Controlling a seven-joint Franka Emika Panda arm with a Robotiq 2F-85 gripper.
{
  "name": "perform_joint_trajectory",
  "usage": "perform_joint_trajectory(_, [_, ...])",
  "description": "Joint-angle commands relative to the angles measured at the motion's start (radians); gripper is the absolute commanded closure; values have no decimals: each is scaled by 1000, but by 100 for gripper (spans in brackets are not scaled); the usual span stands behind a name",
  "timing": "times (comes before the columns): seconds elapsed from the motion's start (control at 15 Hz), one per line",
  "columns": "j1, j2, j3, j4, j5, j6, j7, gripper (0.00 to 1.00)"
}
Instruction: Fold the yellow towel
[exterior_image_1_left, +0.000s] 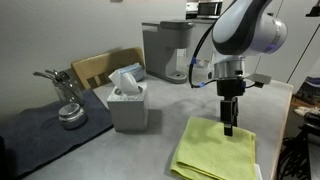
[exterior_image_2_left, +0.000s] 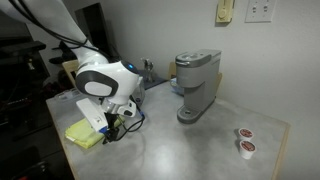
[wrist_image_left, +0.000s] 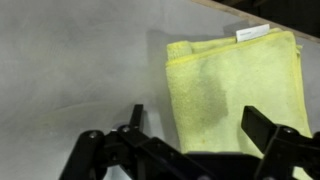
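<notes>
On my wrist camera, the yellow towel (wrist_image_left: 235, 80) lies in flat folded layers on the grey tabletop (wrist_image_left: 70, 60), with a white tag (wrist_image_left: 252, 32) at its far edge. My gripper (wrist_image_left: 200, 130) has its fingers spread wide around the towel's near part.

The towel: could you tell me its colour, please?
The towel is lime-yellow; wrist view shows it best.

The arm (exterior_image_1_left: 247, 30) is made of smooth, rounded white shells with darker bands at the joints, and its bulbous white wrist housing (exterior_image_2_left: 103, 82) shows in both exterior views. A thin black cable (exterior_image_1_left: 203, 45) runs in a loose loop along the arm's left side in an exterior view. The gripper (exterior_image_1_left: 229, 122) is slim and black below a dark grey collar, and in the wrist view its fingers (wrist_image_left: 135, 120) are matte black angular bars on jointed black linkages.
</notes>
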Motion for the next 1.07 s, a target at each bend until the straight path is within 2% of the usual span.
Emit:
perform_joint_trajectory(0.0, [-28, 33, 17, 43, 17, -45, -27, 0])
perform_joint_trajectory(0.33, [-14, -2, 17, 60, -9, -70, -9, 0])
perform_joint_trajectory(1.0, [-5, 27, 12, 93, -22, -77, -9, 0])
